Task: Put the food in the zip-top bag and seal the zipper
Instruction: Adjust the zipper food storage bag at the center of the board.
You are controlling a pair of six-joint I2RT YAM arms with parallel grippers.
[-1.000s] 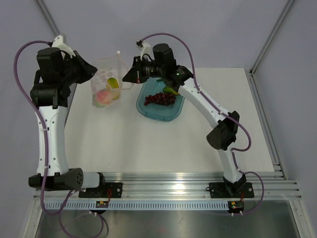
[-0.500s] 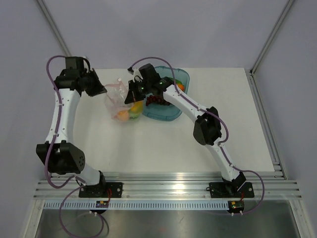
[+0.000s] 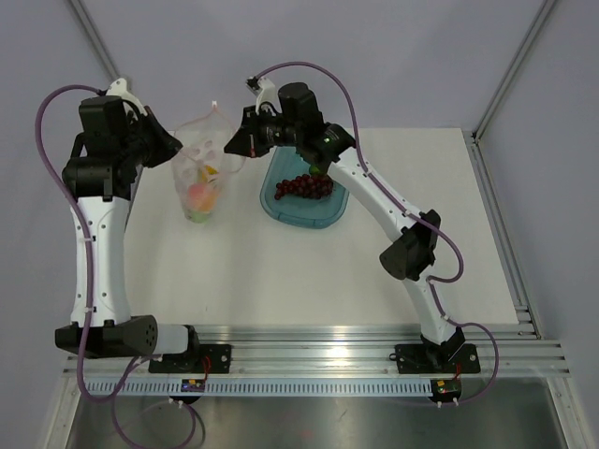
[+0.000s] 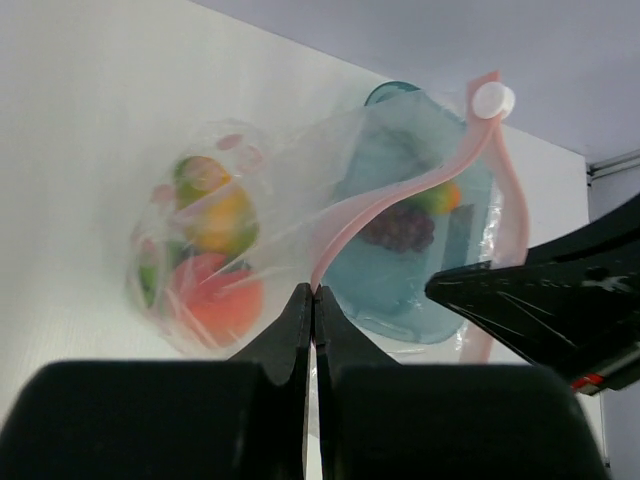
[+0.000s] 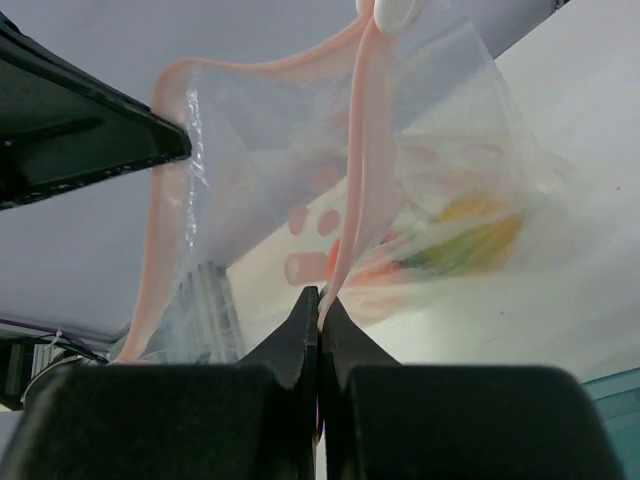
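Observation:
The clear zip-top bag (image 3: 201, 173) hangs in the air between my two grippers, left of the teal tray. Inside it lie a peach-pink fruit (image 3: 197, 195), a mango (image 3: 211, 171) and a green fruit (image 3: 198, 214). My left gripper (image 3: 175, 147) is shut on the pink zipper strip (image 4: 400, 195) at the bag's left end. My right gripper (image 3: 231, 150) is shut on the same strip (image 5: 365, 150) at the right end. The strip bows between them with a white slider (image 4: 492, 100) on it. The grape bunch (image 3: 304, 187) and a second mango (image 4: 440, 197) lie in the tray.
The translucent teal tray (image 3: 281, 210) sits on the white table right of the bag, under my right forearm. The table's back edge and grey walls lie just behind the bag. The arm bases sit on a metal rail (image 3: 309, 341) at the near edge.
Half a second ago both grippers held the bag low on the table beside the tray. They have since lifted it and pulled back left, so it hangs upright as it did a second ago.

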